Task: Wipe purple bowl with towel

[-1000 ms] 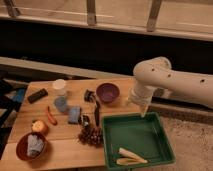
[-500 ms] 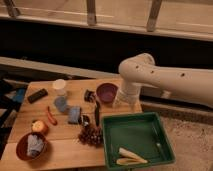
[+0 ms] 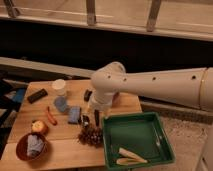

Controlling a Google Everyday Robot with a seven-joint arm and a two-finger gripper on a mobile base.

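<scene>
gripper (image 3: pixel 93 114) hangs low over the middle of the wooden table (image 3: pixel 62 149), just right of a folded blue towel (image 3: pixel 74 114) and beside the green tray (image 3: pixel 137 116); it is partly open, and nothing is seen held in it. purple bowl is not in view: the white arm (image 3: pixel 107 85) covers the table's rear right, judged its likeliest place. towel is therefore the nearer item, its long axis running front to back.

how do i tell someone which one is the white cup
Start at the wooden table left of the green tray. Along its far edge, left of the gripper hanging over the middle, stands the cup, the only white thing there.
</scene>
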